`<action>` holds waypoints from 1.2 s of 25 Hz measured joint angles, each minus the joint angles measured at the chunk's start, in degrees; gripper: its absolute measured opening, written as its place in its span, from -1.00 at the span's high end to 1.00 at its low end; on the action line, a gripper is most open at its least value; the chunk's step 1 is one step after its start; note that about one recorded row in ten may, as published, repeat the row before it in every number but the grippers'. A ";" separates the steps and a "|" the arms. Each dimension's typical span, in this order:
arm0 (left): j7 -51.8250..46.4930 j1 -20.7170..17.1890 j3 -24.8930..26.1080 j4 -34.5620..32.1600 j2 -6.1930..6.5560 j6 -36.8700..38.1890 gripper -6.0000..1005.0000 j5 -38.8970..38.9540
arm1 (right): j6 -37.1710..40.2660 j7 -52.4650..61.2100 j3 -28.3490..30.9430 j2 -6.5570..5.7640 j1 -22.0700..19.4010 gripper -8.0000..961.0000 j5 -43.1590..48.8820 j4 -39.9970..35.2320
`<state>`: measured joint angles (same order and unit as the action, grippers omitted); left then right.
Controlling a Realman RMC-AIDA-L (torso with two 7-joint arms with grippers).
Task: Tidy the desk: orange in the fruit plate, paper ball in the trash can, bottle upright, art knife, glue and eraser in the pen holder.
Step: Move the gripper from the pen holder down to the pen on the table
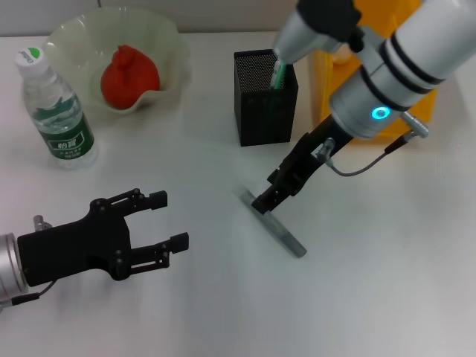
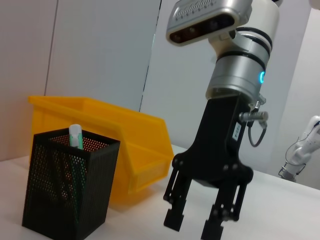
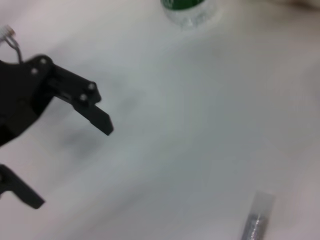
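The grey art knife (image 1: 281, 229) lies flat on the white table, also seen in the right wrist view (image 3: 256, 220). My right gripper (image 1: 266, 201) hangs over the knife's far end, open with nothing between its fingers (image 2: 175, 219). The black mesh pen holder (image 1: 265, 100) holds a green-and-white glue stick (image 1: 278, 74). At far left the bottle (image 1: 58, 111) stands upright, and the orange (image 1: 130, 76) sits in the pale fruit plate (image 1: 167, 37). My left gripper (image 1: 167, 221) rests open, low on the left. Paper ball and eraser are out of view.
A yellow bin (image 1: 420, 104) stands behind my right arm, to the right of the pen holder (image 2: 67, 185). The left gripper (image 3: 62, 155) shows in the right wrist view, well apart from the knife.
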<state>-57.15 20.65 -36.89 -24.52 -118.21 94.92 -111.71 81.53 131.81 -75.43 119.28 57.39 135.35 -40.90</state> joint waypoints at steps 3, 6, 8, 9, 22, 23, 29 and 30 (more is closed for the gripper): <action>0.01 0.00 -0.39 0.00 0.01 0.00 -0.60 -0.05 | -1.68 1.77 -3.23 0.12 1.68 -0.30 0.08 1.44; 0.01 0.00 -0.54 0.00 0.01 0.00 -0.60 -0.07 | -2.98 3.51 -5.74 0.16 2.83 -0.30 0.10 2.22; 0.01 0.00 -0.61 0.00 0.00 -0.03 -0.60 -0.08 | -3.35 4.06 -6.78 0.24 3.46 -0.30 0.12 2.59; 0.30 -0.05 -1.09 0.00 0.00 -0.19 -0.60 -0.10 | -3.54 4.28 -7.15 0.28 3.78 -0.30 0.12 2.82; 0.79 0.07 -1.34 0.10 -0.27 -0.46 -0.60 -0.09 | -6.97 7.85 -14.90 0.60 5.95 -0.29 -0.48 3.79; 0.79 0.11 -1.34 0.19 -0.27 -0.48 -0.60 -0.08 | -7.00 7.97 -15.66 0.60 6.03 -0.29 -0.76 3.80; 0.85 0.41 -1.34 0.66 -0.23 -0.94 -0.60 -0.08 | -7.58 8.24 -20.25 0.61 6.18 -0.27 -2.59 3.36; 0.85 0.43 -1.34 0.71 -0.26 -1.00 -0.60 -0.08 | -7.79 8.29 -21.01 0.61 6.21 -0.27 -2.78 3.35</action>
<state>-56.30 21.08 -38.23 -23.81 -118.47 93.92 -111.79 73.74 140.10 -96.44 119.89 63.60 132.56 -37.55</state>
